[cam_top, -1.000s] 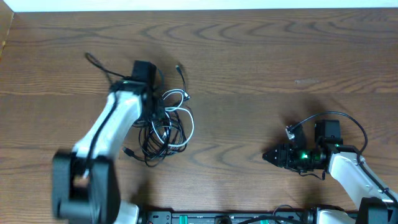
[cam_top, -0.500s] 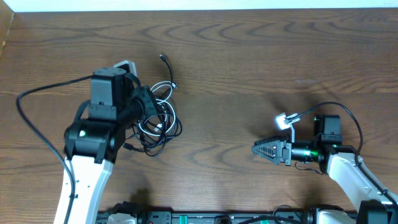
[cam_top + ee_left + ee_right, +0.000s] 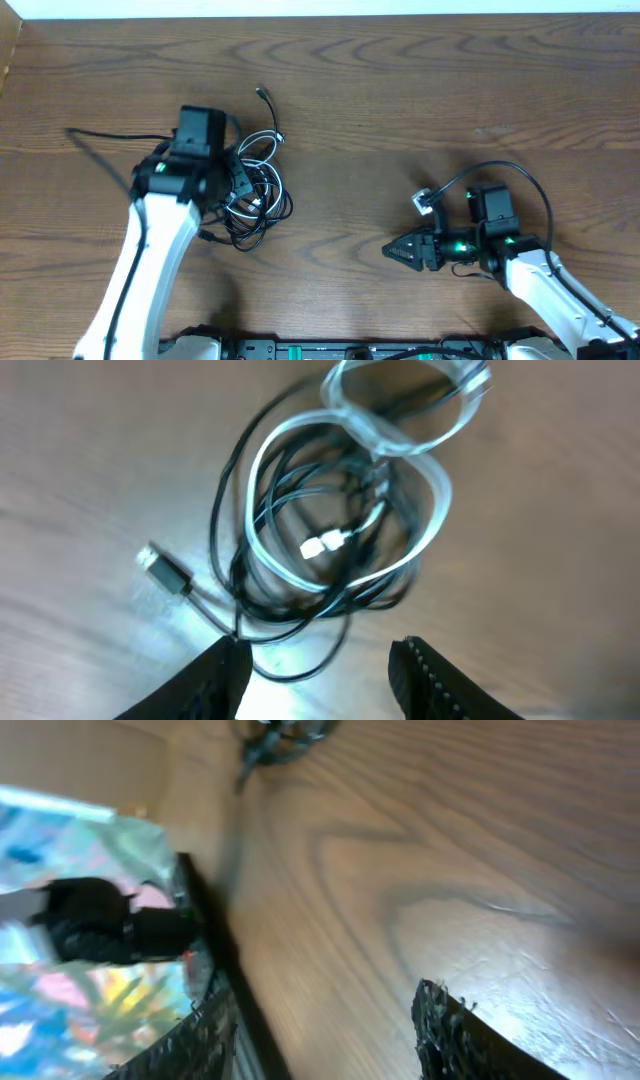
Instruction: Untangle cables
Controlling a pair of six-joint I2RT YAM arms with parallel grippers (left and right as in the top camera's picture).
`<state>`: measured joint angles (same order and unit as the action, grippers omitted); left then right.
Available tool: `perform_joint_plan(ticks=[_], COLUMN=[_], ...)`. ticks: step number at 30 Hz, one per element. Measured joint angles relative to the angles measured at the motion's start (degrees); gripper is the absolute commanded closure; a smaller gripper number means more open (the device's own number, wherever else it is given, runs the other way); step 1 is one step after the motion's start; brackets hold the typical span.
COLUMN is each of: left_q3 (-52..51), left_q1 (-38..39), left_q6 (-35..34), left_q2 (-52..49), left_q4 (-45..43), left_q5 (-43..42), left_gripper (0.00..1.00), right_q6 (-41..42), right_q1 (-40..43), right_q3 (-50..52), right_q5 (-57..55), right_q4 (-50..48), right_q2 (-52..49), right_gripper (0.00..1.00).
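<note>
Wood-grain brown fills the overhead view. The table [image 3: 400, 90] is bare apart from the cable tangle [image 3: 258, 192] on the left half. The left gripper [image 3: 232, 180] sits at the tangle's edge, and the right gripper [image 3: 400, 252] is well apart on the other side, over bare wood. One free plug end [image 3: 262, 94] trails out toward the far edge, where a white strip runs. I cannot tell whether that is a wall or more floor.

From the left wrist, the fingers [image 3: 222, 678] stand apart with nothing between them, just short of the knot. Black strands wind through a pale loop [image 3: 345, 550], with a white connector [image 3: 325, 544] in the middle and a USB plug [image 3: 160, 568] sticking out to one side. My worry is a bite that takes several strands at once. That would lift the whole bundle or cinch it tighter rather than free one cable. The plug could also catch inside a loop when pulled.

From the right wrist, all is blurred. Its fingers [image 3: 448, 1025] are spread and empty, with smooth wood below and the tangle a small smudge far off. With nothing pinning the bundle, I'd expect it to slide on that slick surface. A blurred, colourful shape sits at the left, and I cannot make it out.
</note>
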<state>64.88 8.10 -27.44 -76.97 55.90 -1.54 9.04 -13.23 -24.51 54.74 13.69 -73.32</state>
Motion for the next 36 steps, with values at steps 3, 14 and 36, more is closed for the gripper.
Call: perform_joint_plan(ticks=[3, 14, 36], left_q3=[0.00, 0.00, 1.51], left_q1=[0.00, 0.00, -0.50], left_q6=[-0.02, 0.26, 6.75], left_q2=[-5.42, -22.12, -34.25], left_q4=[0.48, -8.13, -8.13], left_q5=[0.66, 6.32, -25.66], left_gripper=[0.50, 0.50, 0.92], right_q6=[2.78, 7.15, 13.16], right_q1=[-2.82, -11.47, -15.50], right_q3=[0.00, 0.00, 0.02], right_q5=[-4.61, -15.82, -19.32], right_q4=[0.17, 2.03, 5.20], right_q2=[0.00, 0.00, 0.00], right_gripper=[0.46, 0.44, 0.48])
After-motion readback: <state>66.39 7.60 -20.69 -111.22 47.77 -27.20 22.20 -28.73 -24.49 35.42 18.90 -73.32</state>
